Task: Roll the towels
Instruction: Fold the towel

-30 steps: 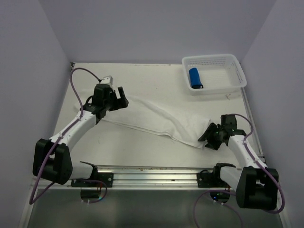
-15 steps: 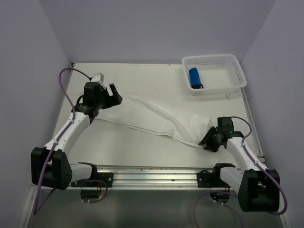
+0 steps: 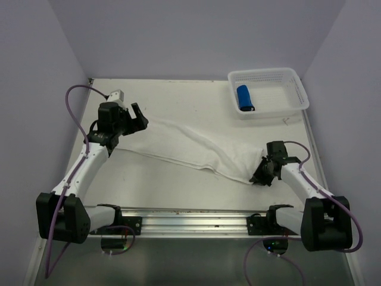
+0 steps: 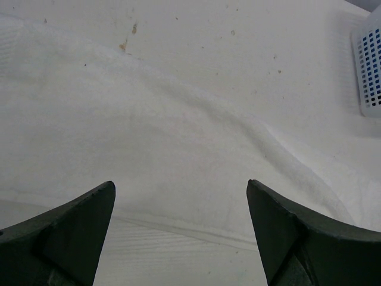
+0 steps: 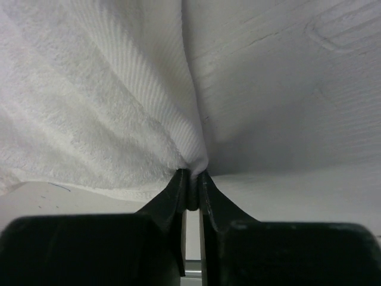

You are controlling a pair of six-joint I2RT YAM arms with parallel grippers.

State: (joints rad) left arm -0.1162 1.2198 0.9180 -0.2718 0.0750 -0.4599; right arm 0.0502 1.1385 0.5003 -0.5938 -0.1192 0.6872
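Observation:
A long white towel [image 3: 190,145] lies crumpled in a diagonal band across the table, from upper left to lower right. My right gripper [image 3: 260,174] is shut on its near right corner; the right wrist view shows the fingertips [image 5: 178,182] pinching a fold of the white towel [image 5: 119,107]. My left gripper [image 3: 141,120] hovers open over the far left end, and the left wrist view shows the white towel [image 4: 178,131] below, with nothing between the wide fingers [image 4: 77,220]. The small blue towel [image 3: 244,98] lies rolled in the basket.
A white perforated basket [image 3: 289,76] stands at the back right corner of the table, its edge [image 4: 370,65] also in the left wrist view. Grey walls close in the table on three sides. A metal rail [image 3: 190,214] runs along the near edge between the arm bases.
My right gripper has stayed at the towel's right corner and shut on it. My left arm has swung left and slightly back, its gripper staying open over the towel's left end.

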